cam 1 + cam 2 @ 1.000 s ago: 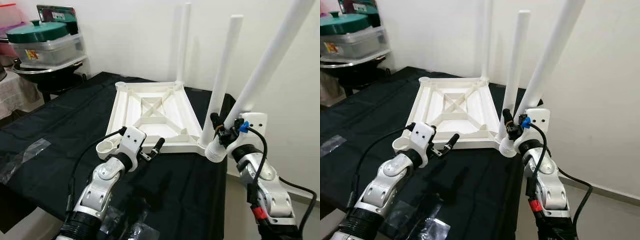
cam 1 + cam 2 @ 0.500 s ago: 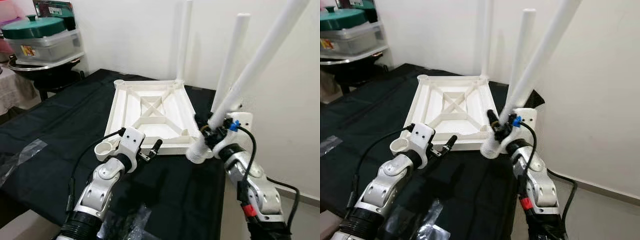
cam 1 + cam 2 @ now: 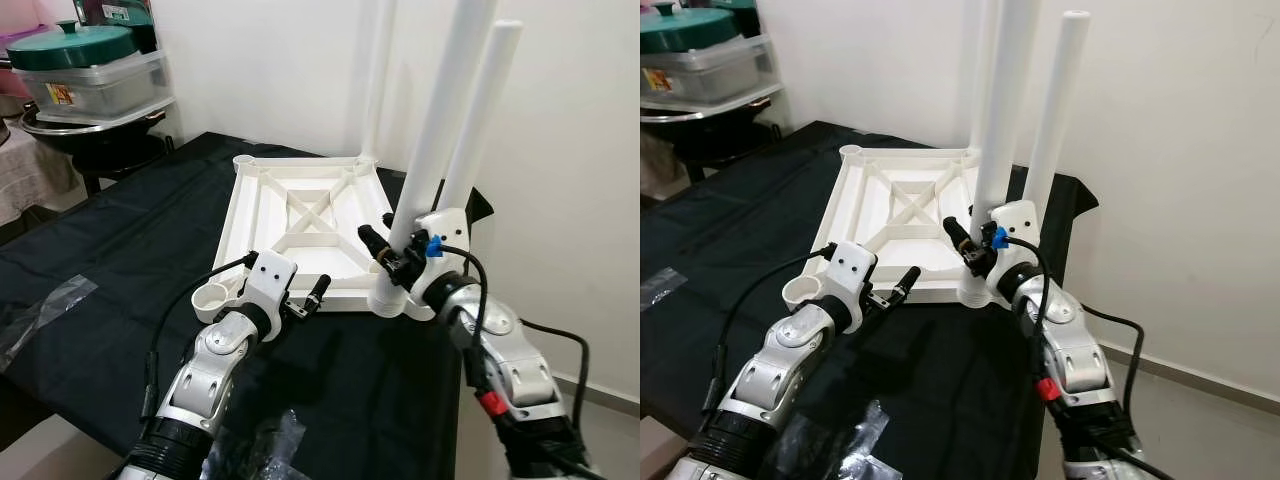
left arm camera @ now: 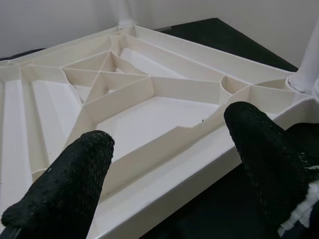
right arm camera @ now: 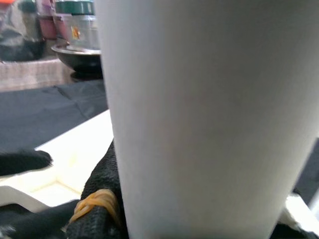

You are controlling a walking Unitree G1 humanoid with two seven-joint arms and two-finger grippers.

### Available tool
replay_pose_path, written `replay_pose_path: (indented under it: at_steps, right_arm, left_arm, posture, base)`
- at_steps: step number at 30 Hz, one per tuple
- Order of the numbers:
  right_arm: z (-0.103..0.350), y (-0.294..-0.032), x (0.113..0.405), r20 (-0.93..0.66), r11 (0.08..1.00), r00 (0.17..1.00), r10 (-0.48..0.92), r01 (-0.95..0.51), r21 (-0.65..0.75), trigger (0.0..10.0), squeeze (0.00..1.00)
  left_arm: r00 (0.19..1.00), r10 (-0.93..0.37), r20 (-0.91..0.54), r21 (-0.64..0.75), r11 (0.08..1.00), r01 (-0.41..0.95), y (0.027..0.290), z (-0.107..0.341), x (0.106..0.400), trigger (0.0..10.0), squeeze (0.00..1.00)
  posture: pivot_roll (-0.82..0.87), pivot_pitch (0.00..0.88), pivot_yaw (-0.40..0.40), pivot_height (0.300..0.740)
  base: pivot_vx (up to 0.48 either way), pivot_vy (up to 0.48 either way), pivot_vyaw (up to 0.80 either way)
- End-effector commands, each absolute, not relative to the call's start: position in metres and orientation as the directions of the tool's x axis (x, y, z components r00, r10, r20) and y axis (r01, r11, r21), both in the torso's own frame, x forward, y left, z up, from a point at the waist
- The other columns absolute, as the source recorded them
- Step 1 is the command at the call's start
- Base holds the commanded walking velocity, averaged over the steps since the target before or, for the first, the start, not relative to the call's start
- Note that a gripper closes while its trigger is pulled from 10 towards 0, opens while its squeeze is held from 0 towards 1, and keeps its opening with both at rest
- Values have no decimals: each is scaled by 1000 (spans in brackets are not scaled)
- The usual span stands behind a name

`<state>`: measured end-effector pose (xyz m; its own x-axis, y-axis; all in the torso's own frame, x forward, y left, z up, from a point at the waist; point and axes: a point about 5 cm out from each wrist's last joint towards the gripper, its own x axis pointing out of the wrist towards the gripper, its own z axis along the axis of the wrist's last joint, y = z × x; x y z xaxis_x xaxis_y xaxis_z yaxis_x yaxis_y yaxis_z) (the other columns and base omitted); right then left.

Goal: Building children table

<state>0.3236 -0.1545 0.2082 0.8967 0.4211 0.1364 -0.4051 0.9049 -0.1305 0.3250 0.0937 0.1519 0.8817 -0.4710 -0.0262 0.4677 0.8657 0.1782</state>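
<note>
A white children's table top [image 3: 300, 215] lies upside down on a black-covered table [image 3: 120, 250]. One white leg [image 3: 375, 80] stands in its far right corner, and another leg [image 3: 487, 110] rises at the near right corner. My right gripper [image 3: 388, 252] is shut on a third white leg [image 3: 445, 110], held nearly upright, its lower end [image 3: 388, 298] at the top's front edge beside the near right corner. The near left corner socket [image 3: 210, 297] is empty. My left gripper [image 3: 302, 302] hangs open just before the front edge, its fingers [image 4: 65, 199] holding nothing.
Stacked containers with a green lid [image 3: 85, 65] stand on a rack at the back left. Crumpled clear plastic [image 3: 40, 310] lies on the cloth at the left. A white wall runs close behind and to the right. The table's right edge drops to the floor [image 3: 600, 400].
My right gripper has swung its leg from leaning right to nearly upright and carried it leftward along the front edge. The left arm has stayed put. The camera shifted a little.
</note>
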Motion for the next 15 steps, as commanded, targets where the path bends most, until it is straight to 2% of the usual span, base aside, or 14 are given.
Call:
replay_pose_path:
  at_steps: [1, 2, 4, 15]
  right_arm:
    - [207, -162, 323, 139, 913, 905, 402, -385, -132, 0, 0]
    - [207, -162, 323, 139, 913, 905, 402, -385, -132, 0, 0]
    - [206, -190, 322, 108, 935, 932, 345, -331, -130, 0, 0]
    - [201, -201, 327, 89, 951, 949, 303, -295, -89, 0, 0]
  left_arm:
    - [885, -464, -31, 180, 869, 462, 95, 152, 324, 10000, 0]
    - [885, -464, -31, 180, 869, 462, 95, 152, 324, 10000, 0]
    - [877, -479, -43, 172, 861, 479, 88, 150, 322, 10000, 0]
    - [882, -467, -58, 170, 866, 470, 87, 150, 324, 10000, 0]
  posture:
    - [33, 0, -57, 740]
    - [33, 0, -57, 740]
    - [21, 0, -47, 740]
    - [30, 0, -48, 740]
  base:
    - [0, -240, 0]
    - [0, -240, 0]
    - [0, -261, 0]
    - [0, -262, 0]
